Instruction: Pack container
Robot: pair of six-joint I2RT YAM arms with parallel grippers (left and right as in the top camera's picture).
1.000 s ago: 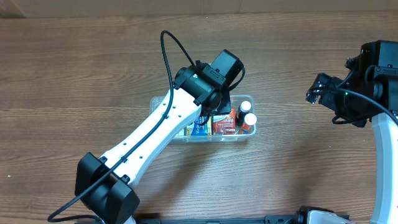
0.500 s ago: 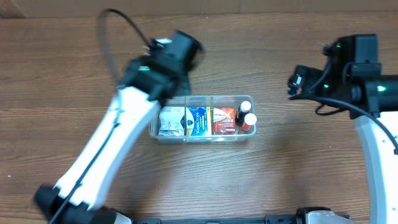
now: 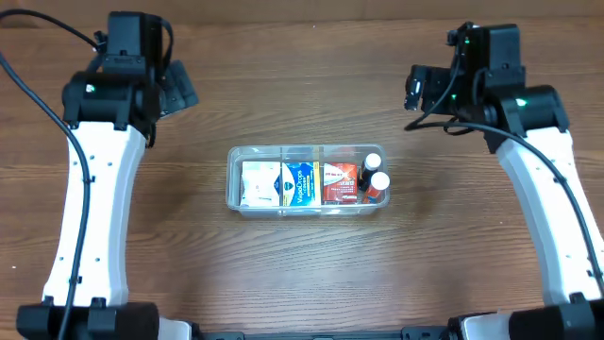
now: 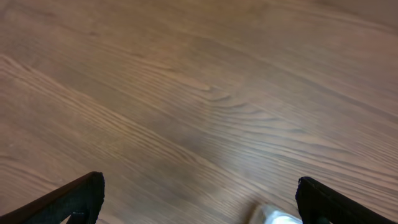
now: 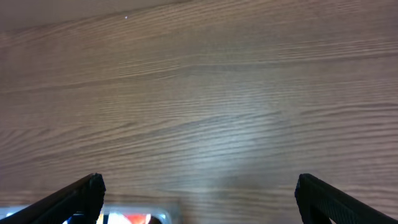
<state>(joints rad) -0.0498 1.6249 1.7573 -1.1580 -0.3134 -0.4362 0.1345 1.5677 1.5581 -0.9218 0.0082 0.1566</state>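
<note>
The clear container (image 3: 233,179) lies in the middle of the table. It holds a white box (image 3: 255,182), a blue box (image 3: 299,183), a red box (image 3: 339,182) and two white-capped bottles (image 3: 377,171). My left gripper (image 3: 179,90) hangs open above bare wood, up and left of the container, with nothing between its fingers. In the left wrist view a blurred corner of the container (image 4: 277,216) shows at the bottom edge. My right gripper (image 3: 420,90) stands open above and to the right of the container, also empty. The right wrist view catches the container's edge (image 5: 134,218).
Brown wood-grain tabletop (image 3: 302,274) surrounds the container on all sides. The two white arms run down the left (image 3: 90,217) and right (image 3: 562,227) sides of the overhead view.
My left arm has swung away from over the container to the far left, and its gripper has opened. My right gripper has moved left and toward the table's far side.
</note>
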